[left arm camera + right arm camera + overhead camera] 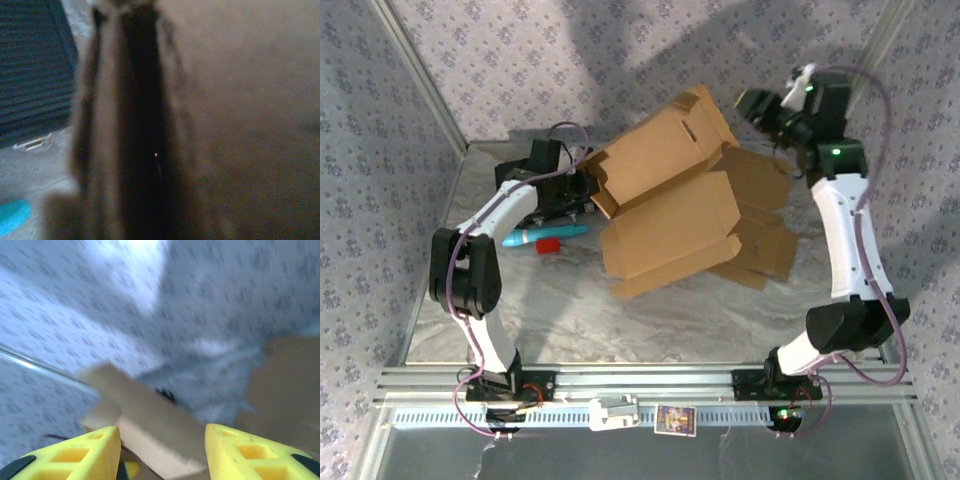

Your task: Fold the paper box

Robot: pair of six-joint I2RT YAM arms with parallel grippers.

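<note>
The brown paper box (665, 195) is partly opened out and tilted up above the table, its flaps spread toward the right. My left gripper (582, 186) is shut on the box's left edge. In the left wrist view the cardboard (240, 125) is pressed close and blurred, with a dark fold down the middle that hides the fingers. My right gripper (757, 105) hangs high at the back right, just off the box's upper flap. Its yellow fingers (95, 450) stand apart, open (162, 432), with a flap edge (150, 415) beyond them.
A teal pen-like object (545, 233) and a small red piece (548, 244) lie under the left arm. More flat cardboard (765, 245) rests on the table to the right of the box. Patterned walls close in behind and at both sides.
</note>
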